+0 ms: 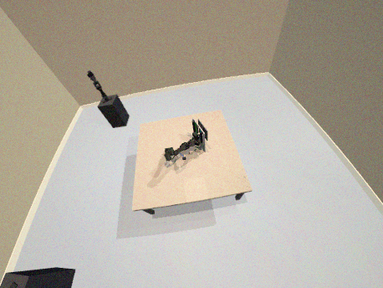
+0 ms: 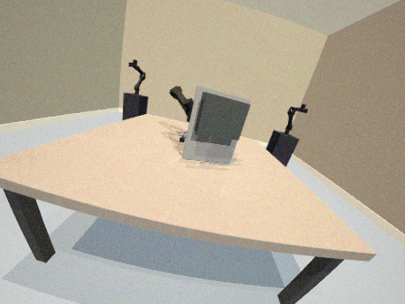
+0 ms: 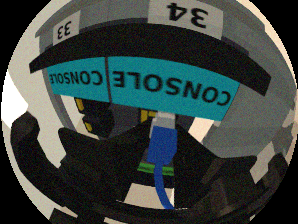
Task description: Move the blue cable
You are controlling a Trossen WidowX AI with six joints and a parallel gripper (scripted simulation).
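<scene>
Toward the desk's (image 1: 188, 184) (image 2: 177, 186) upper-right corner from above, the gripper (image 1: 196, 139) (image 3: 161, 144) pinches the plug (image 3: 163, 142) at a port (image 3: 145, 116), apparently the upper, with the move to the lower still left.

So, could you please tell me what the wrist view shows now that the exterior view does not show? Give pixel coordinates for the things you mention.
Only in the wrist view: two teal CONSOLE labels (image 3: 170, 87) (image 3: 77, 78), number tags 34 (image 3: 186, 19) and 33 (image 3: 65, 30), and the blue plug (image 3: 163, 142) between the gripper's fingers.

Only in the exterior view: two other arms (image 2: 140, 79) (image 2: 290, 119) on dark pedestals (image 2: 134, 106) (image 2: 283, 147), the table's dark legs (image 2: 31, 227) (image 2: 309, 279), and the room's walls meeting at corners.

Both show: some of the server equipment (image 2: 191, 148) (image 3: 260, 120), and a bit of blue cable (image 2: 185, 133) (image 3: 159, 182).
</scene>
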